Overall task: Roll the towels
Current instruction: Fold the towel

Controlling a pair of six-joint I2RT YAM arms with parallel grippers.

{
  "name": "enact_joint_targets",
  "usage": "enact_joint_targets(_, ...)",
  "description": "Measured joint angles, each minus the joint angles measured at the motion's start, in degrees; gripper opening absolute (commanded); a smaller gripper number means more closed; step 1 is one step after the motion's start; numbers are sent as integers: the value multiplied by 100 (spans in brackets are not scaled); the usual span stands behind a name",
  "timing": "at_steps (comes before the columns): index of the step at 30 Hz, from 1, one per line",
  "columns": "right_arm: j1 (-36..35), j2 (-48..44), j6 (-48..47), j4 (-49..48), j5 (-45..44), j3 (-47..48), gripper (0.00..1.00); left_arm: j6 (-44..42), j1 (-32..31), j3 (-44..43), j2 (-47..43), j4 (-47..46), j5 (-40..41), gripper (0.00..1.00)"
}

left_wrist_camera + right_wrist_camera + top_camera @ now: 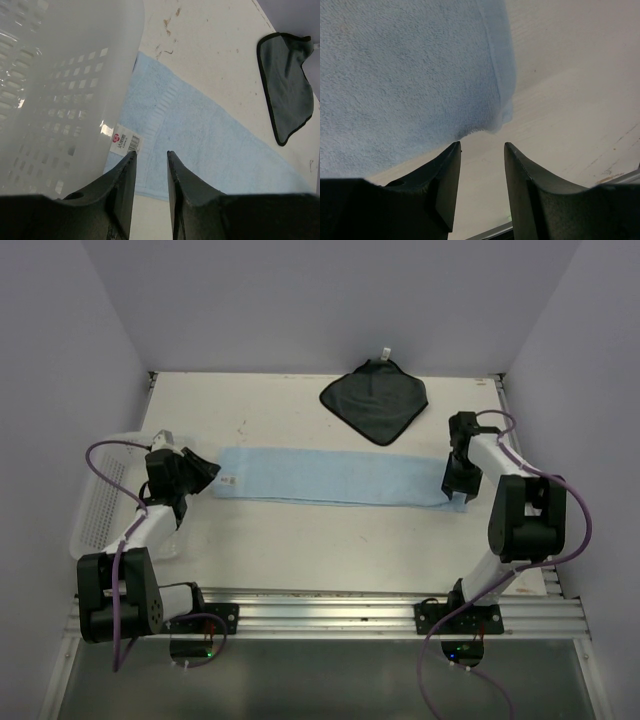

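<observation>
On the table (pixel 300 550), light blue towel (pixel 330 476) lies as a long flat strip across the middle; dark towel (pixel 375 400) flat near far edge. Soft, light, floppy, so best pinched at an end's corners. At the strip's ends, left gripper (pixel 151 155) and right gripper (pixel 482 145): jaws apart, empty.

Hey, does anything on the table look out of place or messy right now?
Mildly: the dark towel lies turned cornerwise at the far edge, its far corner folded over. The blue towel lies flat in a long strip, its near right corner slightly puckered.
</observation>
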State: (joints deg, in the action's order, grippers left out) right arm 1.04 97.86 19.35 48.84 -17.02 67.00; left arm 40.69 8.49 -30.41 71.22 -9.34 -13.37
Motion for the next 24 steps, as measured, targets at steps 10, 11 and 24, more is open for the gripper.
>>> enact_joint_targets(10,-28,-138,-31,35,17,0,45,-24,-17,-225,-254,236,-214,49)
enact_joint_targets(11,-28,-221,-33,33,20,0,46,-79,-26,-321,-352,319,-243,51)
enact_joint_targets(24,-28,-1097,262,-72,-177,-343,30,-1001,-201,-1040,-1456,1139,-337,64)
